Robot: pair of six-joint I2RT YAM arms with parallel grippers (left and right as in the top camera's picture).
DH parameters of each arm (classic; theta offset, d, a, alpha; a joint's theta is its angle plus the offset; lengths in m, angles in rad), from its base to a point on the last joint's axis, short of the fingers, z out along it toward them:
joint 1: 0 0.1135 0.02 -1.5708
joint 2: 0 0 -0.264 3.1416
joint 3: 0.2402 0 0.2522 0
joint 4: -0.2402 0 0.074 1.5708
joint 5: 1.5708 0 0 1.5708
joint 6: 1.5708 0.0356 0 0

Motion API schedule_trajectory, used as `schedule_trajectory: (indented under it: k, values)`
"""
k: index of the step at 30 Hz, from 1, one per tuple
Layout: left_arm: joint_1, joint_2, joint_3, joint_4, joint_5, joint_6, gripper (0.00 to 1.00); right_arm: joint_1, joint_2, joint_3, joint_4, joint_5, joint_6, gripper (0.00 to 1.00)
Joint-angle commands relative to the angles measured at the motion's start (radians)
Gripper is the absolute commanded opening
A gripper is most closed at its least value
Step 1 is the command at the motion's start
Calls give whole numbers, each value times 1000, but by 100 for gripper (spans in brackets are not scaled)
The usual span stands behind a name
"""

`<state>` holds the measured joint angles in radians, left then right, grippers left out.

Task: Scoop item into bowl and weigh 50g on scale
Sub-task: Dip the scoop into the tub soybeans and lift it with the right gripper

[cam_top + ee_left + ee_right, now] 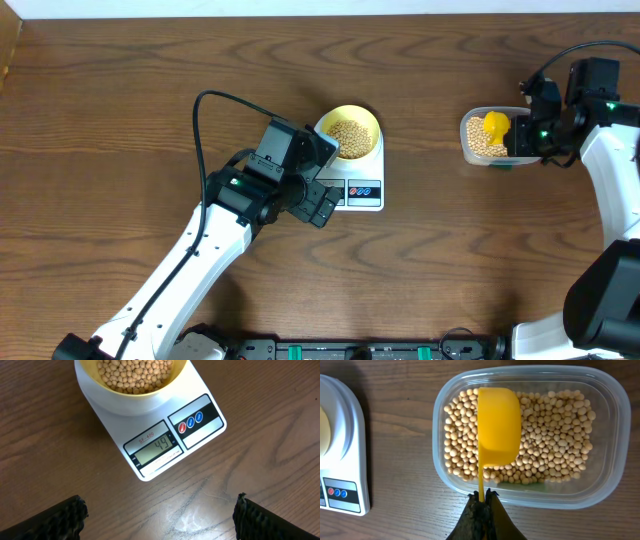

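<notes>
Scale (358, 190): white, mid-bench, toward the far edge. Its display (155, 447) reads 49.

Bowl (348, 132): pale yellow, seated on the scale's platform and well filled with beans (135, 372).

Container (615, 435): clear plastic, near the right edge, holding the bean stock.

Scoop (498, 427): bright yellow, its cup lying over the stock with no beans showing in it.

Right gripper (482, 502): clamped on the scoop's handle.

Left gripper (160, 515): spread wide and empty, hovering just toward the near edge from the scale.

Handling note: roughly a gram is judged lacking. Lift only a few beans, tip them slowly over the bowl, read the display between drops, and keep the scoop off the bowl and platform.
</notes>
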<state>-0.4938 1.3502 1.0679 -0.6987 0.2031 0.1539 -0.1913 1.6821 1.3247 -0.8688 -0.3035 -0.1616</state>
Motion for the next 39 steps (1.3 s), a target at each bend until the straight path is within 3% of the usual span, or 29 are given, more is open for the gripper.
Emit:
schedule_trajectory:
  k: [1, 12, 22, 39]
  values:
    - [0, 2, -13, 0, -10, -6, 96, 10, 5, 0, 5, -21, 12, 1]
    - [0, 2, -13, 0, -10, -6, 96, 9, 5, 0, 3, -161, 90, 1]
    - [0, 2, -13, 0, -10, -6, 96, 7, 5, 0, -7, -159, 91, 1]
    - [0, 2, -13, 0, -10, -6, 96, -67, 5, 0, -14, -166, 219, 1]
